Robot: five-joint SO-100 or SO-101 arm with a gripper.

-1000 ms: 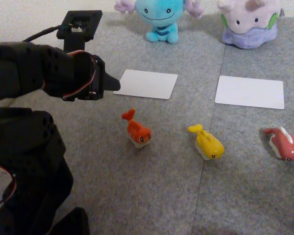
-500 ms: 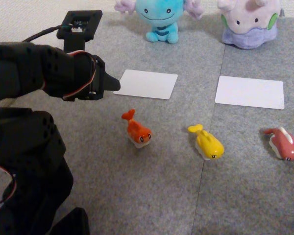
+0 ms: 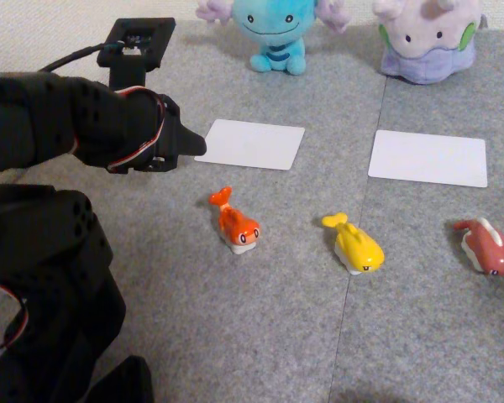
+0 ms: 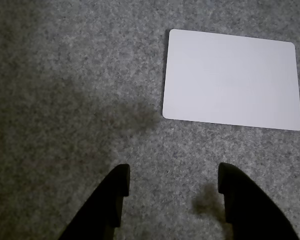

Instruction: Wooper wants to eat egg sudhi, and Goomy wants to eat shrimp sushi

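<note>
Gripper hangs above bare grey carpet, fingers apart, nothing between them. In the wrist view the near white card sits ahead and right of the fingertips.

Fixed view layout:
- Wooper at back, behind the left white card.
- Goomy at back right, behind the right white card.
- shrimp sushi on the carpet in front of the left card, tail pointing back-left.
- egg sudhi to its right, near the seam between carpet tiles.
- A dark red-pink toy far right; not needed.

Status, judged: no toy placed yet; the arm is at the approach stage, well apart from all toys.

Notes for the step in hand (judgement):
- The orange toy is nearest the gripper, so it is a likely first pick; it belongs on Goomy's side, i.e. the right card, not the one just behind it.
- Swing right and forward, then descend with fingers straddling the body across its narrow width, not along the tail.
- Toys are small and rounded; close low on the body so it does not squirt out.
- Lift clear before crossing over the yellow toy.
</note>
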